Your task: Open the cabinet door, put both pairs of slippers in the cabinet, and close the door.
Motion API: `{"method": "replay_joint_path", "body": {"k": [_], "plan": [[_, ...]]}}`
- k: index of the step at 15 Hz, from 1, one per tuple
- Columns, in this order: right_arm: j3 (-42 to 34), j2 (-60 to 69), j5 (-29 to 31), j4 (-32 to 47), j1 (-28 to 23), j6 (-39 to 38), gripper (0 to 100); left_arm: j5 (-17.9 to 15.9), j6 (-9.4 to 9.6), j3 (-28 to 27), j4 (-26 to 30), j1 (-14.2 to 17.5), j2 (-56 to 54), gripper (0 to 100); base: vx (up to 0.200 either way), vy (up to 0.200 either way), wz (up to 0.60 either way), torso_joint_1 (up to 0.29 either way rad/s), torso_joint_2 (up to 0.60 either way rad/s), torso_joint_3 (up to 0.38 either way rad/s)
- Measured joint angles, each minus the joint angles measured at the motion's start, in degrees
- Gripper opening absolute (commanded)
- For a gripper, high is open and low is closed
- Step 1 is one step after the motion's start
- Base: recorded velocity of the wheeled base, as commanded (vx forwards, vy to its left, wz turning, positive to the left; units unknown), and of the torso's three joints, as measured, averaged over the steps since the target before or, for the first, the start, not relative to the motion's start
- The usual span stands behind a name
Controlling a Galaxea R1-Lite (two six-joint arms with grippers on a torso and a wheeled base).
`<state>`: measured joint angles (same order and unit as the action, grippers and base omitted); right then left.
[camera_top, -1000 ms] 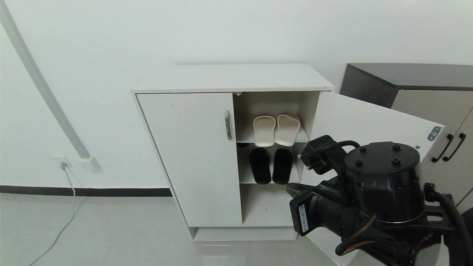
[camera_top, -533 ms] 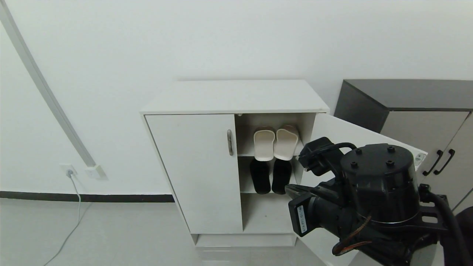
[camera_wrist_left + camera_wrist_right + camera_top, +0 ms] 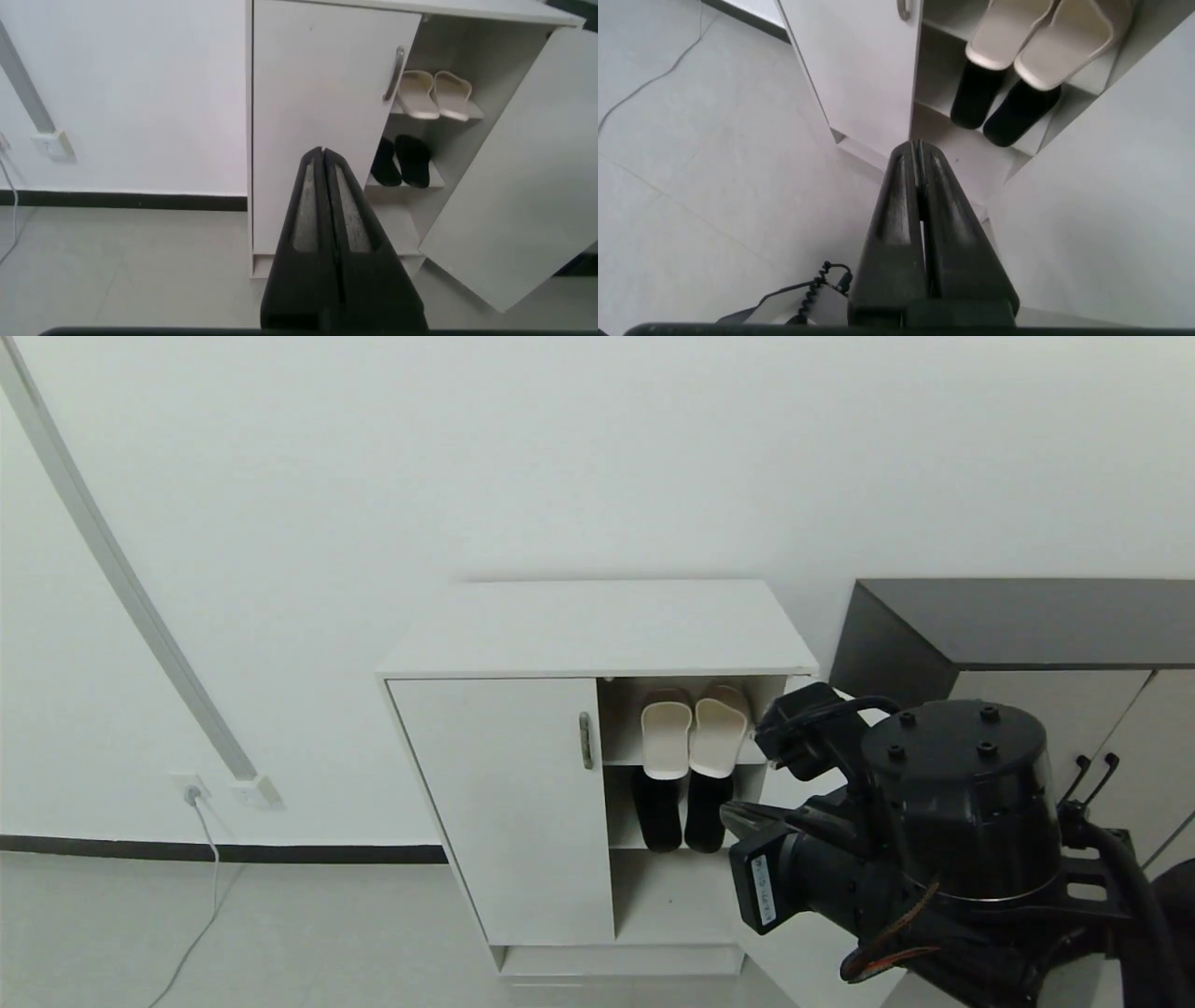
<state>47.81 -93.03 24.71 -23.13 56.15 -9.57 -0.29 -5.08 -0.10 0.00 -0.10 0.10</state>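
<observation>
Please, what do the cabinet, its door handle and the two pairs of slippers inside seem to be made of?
Cabinet: likely laminated board, matt white; the panels are flat and even, with sharp edges.
Door handle: probably metal; it is grey with a dull shine.
White slippers: seemingly moulded foam or rubber; the soles look smooth and seamless.
Black slippers: similar shape, matt; the material is unclear.

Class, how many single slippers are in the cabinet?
4: two white slippers on the upper shelf, two black slippers on the shelf below. The shut left door may hide more.
</observation>
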Motion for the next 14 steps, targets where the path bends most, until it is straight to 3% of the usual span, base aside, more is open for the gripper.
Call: {"method": "replay_joint_path", "body": {"k": [7, 14], "plan": [[-0.02, 0.09, -0.06, -0.09, -0.34, -0.04, 0, 0.00, 0.02, 0.00, 0.00, 0.00, 0.00, 0, 0.000, 0.000, 0.00, 0.245, -0.55, -0.308], [-0.38, 0.20, -0.28, -0.22, -0.45, -0.02, 0, -0.02, 0.00, 0.00, 0.00, -0.01, 0.00, 0, 0.000, 0.000, 0.00, 0.015, -0.03, -0.017]]}}
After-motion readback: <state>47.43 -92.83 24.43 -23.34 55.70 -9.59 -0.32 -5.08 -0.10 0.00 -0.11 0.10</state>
